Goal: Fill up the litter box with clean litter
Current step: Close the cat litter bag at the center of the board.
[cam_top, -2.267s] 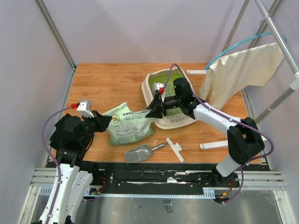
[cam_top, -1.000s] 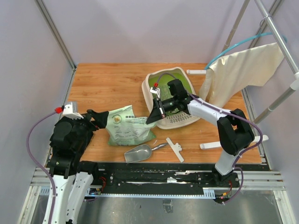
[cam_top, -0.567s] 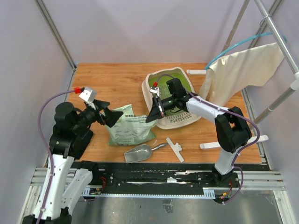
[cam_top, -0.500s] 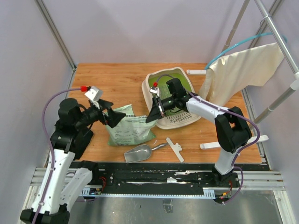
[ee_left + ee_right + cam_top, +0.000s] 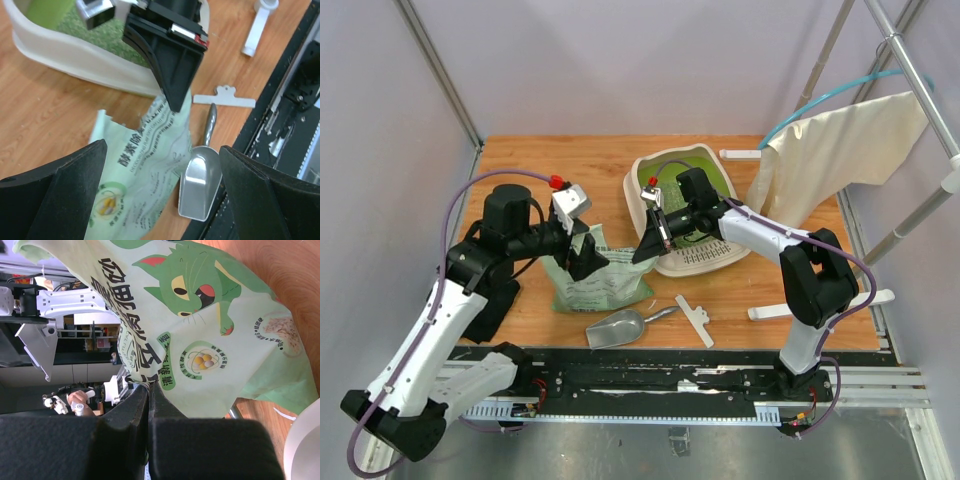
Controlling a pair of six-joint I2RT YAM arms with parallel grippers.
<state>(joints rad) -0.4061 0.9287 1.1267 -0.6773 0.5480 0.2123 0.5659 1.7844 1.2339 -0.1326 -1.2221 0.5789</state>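
The cream litter box (image 5: 638, 186) stands at the table's middle back, and pale green clean litter (image 5: 102, 35) covers its floor. A light green printed bag (image 5: 605, 282) lies in front of the box's left side. My right gripper (image 5: 644, 250) is shut on the bag's right edge, which shows pinched between its fingers in the right wrist view (image 5: 149, 390). My left gripper (image 5: 586, 256) hovers open over the bag's left part. Its two wide-apart fingers (image 5: 60, 192) frame the bag (image 5: 145, 165) without touching it.
A silver scoop (image 5: 618, 328) lies near the front edge, in front of the bag, with a white clip (image 5: 695, 318) beside it. A cream cloth (image 5: 840, 155) hangs at the back right. White bars (image 5: 740, 154) lie beside and in front of the box.
My left arm swung from the table's left side inward over the bag, with its jaws now fully apart. The right gripper closed on the bag's edge.
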